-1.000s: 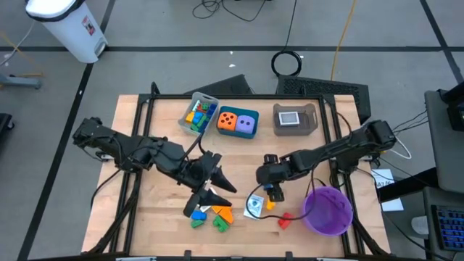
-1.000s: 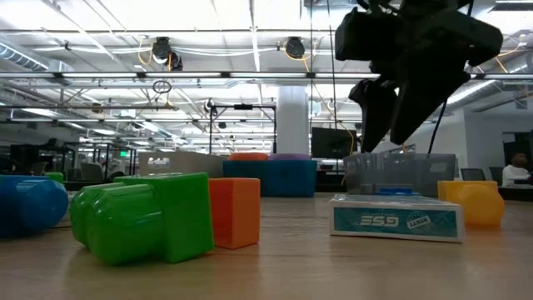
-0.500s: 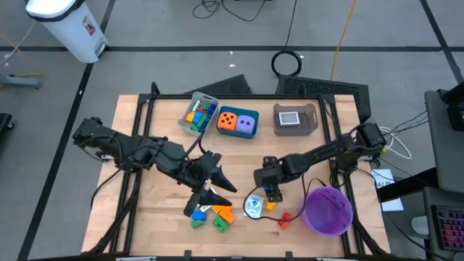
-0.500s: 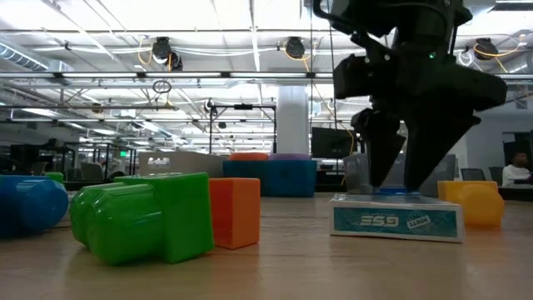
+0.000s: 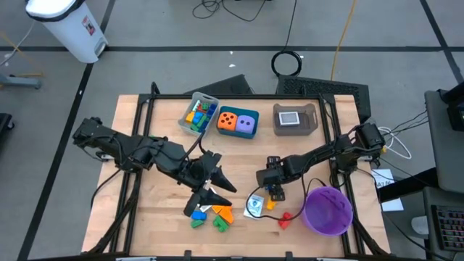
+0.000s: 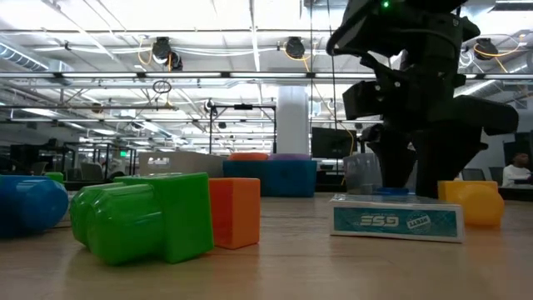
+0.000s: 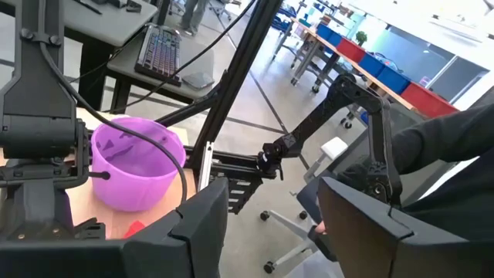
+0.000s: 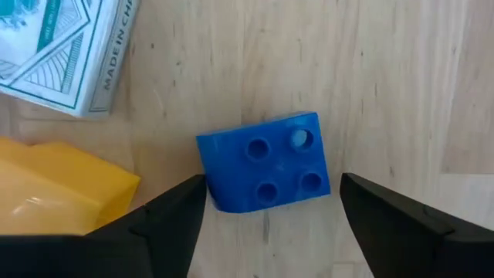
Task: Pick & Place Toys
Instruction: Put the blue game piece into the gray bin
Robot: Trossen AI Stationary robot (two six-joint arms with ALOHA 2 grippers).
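Observation:
A small blue brick [image 8: 266, 161] lies studs up on the wooden table, beside a yellow brick [image 8: 62, 193] and a white-and-teal card box [image 8: 62, 46]. My right gripper [image 8: 272, 184] points steeply down over the blue brick, open, one finger on each side of it; I cannot tell whether they touch it. My left gripper [image 5: 217, 190] hangs open and empty in the air above blue, green and orange bricks [image 5: 209, 214] near the table's front edge.
A purple bowl [image 5: 328, 210] stands at the front right, with a red brick [image 5: 284, 220] beside it. Along the far edge stand a grey tray of bricks [image 5: 197, 114], a tray with orange and purple dice [image 5: 238, 122] and a dark grey tray [image 5: 295, 118].
My right gripper has sunk toward the table and tipped more steeply down, so that its fingers now stand around the blue brick behind the card box. No toy has moved.

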